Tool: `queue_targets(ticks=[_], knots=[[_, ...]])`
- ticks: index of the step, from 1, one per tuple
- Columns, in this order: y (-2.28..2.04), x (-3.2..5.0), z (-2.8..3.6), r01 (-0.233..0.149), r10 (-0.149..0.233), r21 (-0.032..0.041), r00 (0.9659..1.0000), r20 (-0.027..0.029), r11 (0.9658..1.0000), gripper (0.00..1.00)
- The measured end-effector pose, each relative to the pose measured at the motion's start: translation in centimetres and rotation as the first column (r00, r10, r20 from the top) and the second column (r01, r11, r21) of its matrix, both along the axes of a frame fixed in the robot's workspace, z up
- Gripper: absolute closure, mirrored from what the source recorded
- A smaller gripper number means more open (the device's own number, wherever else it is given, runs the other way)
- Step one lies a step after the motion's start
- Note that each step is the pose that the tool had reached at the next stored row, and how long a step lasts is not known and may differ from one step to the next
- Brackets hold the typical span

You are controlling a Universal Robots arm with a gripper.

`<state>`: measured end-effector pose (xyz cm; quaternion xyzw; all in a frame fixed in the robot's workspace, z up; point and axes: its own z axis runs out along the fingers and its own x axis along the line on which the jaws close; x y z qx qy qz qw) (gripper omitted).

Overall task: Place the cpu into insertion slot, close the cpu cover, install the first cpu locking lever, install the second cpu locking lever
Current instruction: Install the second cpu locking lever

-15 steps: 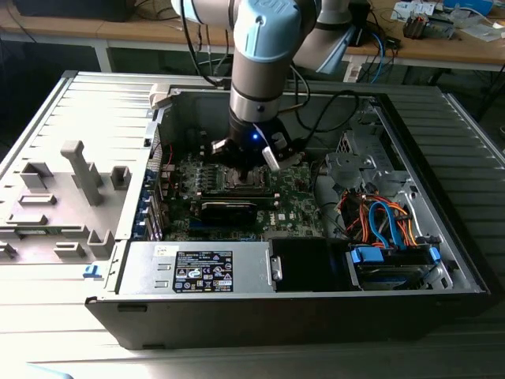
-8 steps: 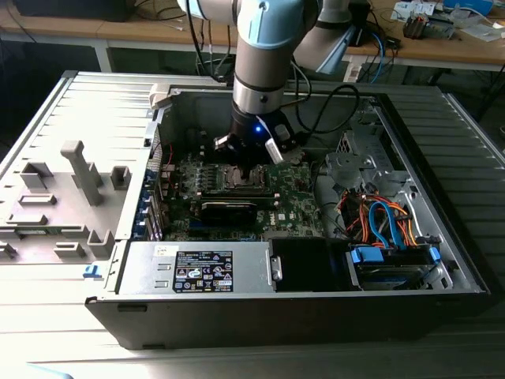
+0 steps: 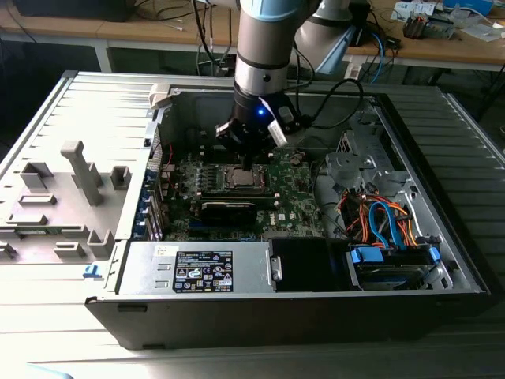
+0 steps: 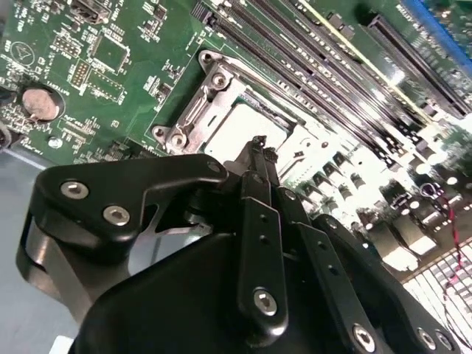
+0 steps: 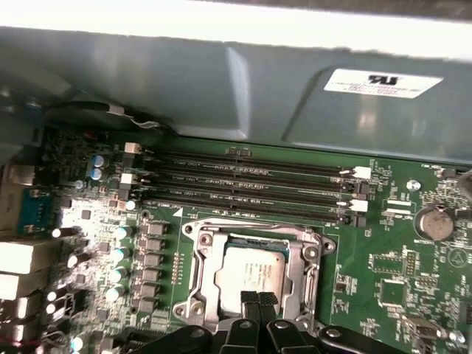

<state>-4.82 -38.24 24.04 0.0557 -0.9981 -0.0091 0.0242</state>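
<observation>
Open computer case on a desk, green board inside, arm's claw with fingertips pressed together just above the socket, cover closed as a silver frame around the cpu seated in the slot, coin battery nearby.

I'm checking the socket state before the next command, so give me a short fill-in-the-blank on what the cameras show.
1. The cpu lies inside the ____.
2. The cpu cover frames the chip, and the gripper hangs right above its ____ metal top.
3. In both wrist views the gripper's fingertips are pressed ____.
4. The round coin battery sits on the ____ circuit board.

Missing words: insertion slot; silvery-grey; together; green
</observation>
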Motion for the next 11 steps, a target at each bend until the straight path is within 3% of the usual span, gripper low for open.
queue_targets(ticks=[5, 11], knots=[[0.0, -0.01, 0.85, 0.0, 0.0, -0.0006, 1.0, 0.0001, 1.0, 0.89], [0.0, 0.0, 0.94, 0.0, 0.0, -0.0005, 1.0, 0.0001, 1.0, 0.89]])
